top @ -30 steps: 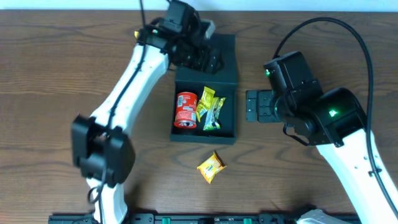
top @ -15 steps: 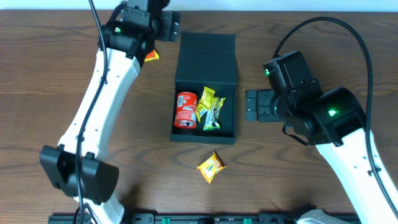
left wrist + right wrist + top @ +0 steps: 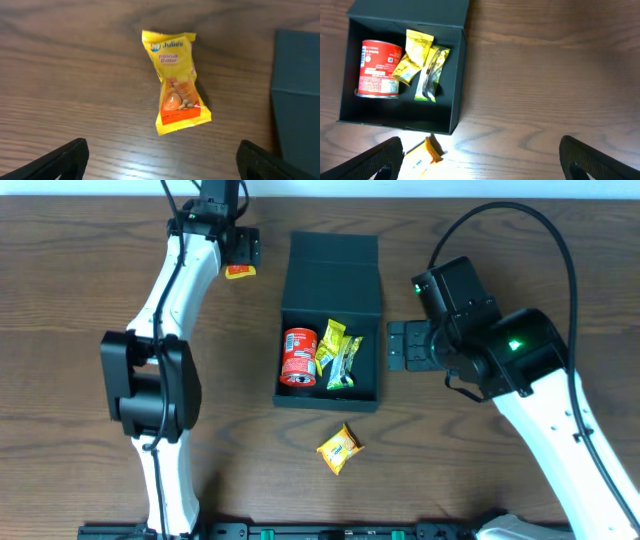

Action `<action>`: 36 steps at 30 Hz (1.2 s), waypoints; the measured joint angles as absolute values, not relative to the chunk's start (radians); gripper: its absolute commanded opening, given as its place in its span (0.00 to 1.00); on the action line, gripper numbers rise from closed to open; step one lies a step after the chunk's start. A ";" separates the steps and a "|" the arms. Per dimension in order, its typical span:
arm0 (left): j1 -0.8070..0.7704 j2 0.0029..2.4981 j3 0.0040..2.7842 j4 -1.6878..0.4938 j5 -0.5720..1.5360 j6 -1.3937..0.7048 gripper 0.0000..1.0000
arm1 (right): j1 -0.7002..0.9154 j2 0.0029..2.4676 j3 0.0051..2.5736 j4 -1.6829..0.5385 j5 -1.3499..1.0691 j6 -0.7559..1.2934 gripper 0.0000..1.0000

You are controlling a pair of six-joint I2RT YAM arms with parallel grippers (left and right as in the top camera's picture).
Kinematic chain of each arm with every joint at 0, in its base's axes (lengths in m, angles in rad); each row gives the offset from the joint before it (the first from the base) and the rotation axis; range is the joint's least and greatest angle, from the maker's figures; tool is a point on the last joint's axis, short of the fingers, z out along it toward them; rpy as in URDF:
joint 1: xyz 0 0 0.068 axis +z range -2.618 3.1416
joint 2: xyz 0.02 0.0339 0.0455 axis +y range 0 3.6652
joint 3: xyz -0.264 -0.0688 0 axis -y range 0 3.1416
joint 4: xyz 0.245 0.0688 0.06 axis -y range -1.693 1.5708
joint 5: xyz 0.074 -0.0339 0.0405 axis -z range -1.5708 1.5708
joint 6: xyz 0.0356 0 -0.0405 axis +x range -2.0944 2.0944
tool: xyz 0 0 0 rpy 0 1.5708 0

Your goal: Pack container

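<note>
overhead: the dark teal container (image 3: 331, 268) sits mid-table, lid flap laid open on its far side. inside it are one red can (image 3: 299, 356), its label too small to read, one yellow packet (image 3: 328, 343) and one green packet (image 3: 343, 367). one loose yellow packet (image 3: 340, 448) lies just off the container's near wall. one yellow-and-red packet (image 3: 238, 272) lies left of the lid, by the left gripper (image 3: 238, 248). the right gripper (image 3: 398, 347) hangs just right of the container.

left wrist: the yellow-and-red packet reads "julie's peanut butter"; the fingers stand wide apart, empty.

right wrist: fingers spread wide, holding nothing, just right of the container.
</note>
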State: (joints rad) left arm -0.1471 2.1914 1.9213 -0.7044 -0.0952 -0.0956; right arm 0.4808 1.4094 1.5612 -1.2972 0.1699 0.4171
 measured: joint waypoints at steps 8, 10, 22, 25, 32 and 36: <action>-0.146 2.301 1.921 -0.704 0.020 -0.170 0.96 | 0.481 1.444 1.561 -1.298 0.167 0.417 0.99; -0.146 2.325 1.921 -0.704 0.027 -0.181 0.99 | 0.481 1.450 1.561 -1.298 0.165 0.418 0.99; -0.146 2.350 1.921 -0.645 0.011 -0.211 0.68 | 0.481 1.453 1.560 -1.298 0.157 0.418 0.99; -0.146 2.350 1.921 -0.645 0.011 -0.208 0.68 | 0.481 1.453 1.560 -1.297 0.157 0.418 0.99; -0.146 2.350 1.921 -0.639 0.007 -0.209 0.82 | 0.481 1.453 1.560 -1.297 0.157 0.418 0.99; -0.146 2.351 1.921 -0.617 0.003 -0.210 0.89 | 0.481 1.453 1.560 -1.297 0.157 0.417 0.99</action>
